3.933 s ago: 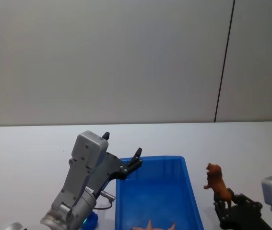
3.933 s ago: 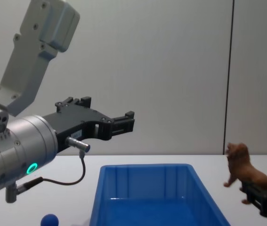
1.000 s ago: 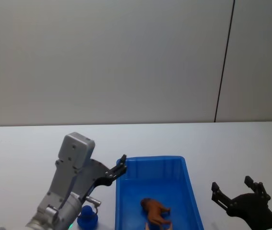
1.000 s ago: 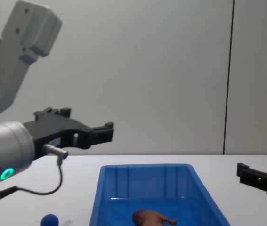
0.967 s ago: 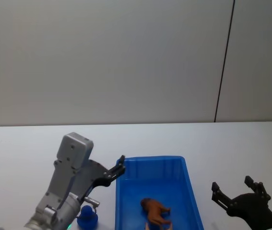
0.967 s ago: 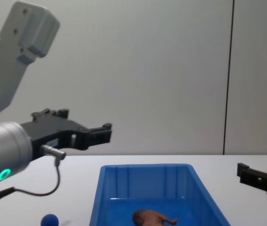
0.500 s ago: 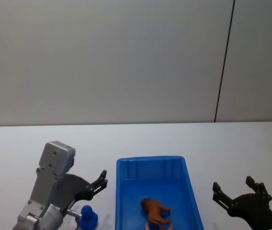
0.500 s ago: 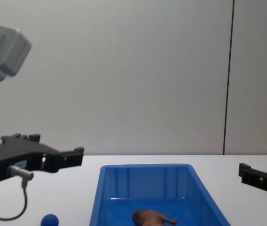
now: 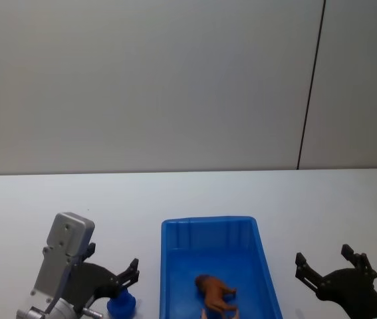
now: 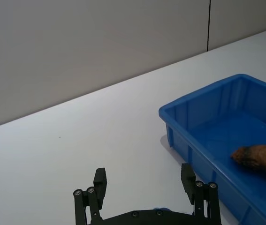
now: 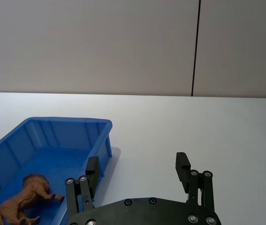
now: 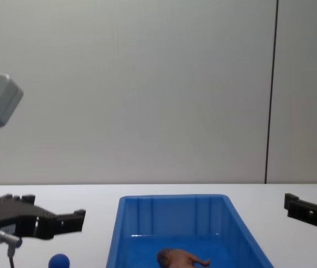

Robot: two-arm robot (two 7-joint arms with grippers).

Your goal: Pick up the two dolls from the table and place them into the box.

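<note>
The reddish-brown doll lies on its side on the floor of the blue box; it also shows as the brown doll and brown doll. The blue doll stands on the white table just left of the box, its round head low in the chest view. My left gripper hangs open just above and behind it, apart from it. A sliver of the blue doll shows under the left gripper. My right gripper is open and empty to the right of the box.
The box sits between the two arms, with its sloped wall close to my left gripper's fingers. Bare white table lies left, right and beyond it. A grey wall with a dark vertical seam stands behind.
The brown doll went from my right gripper into the box. My left arm swung left away from the box and came down low over the blue doll. The right gripper stays put.
</note>
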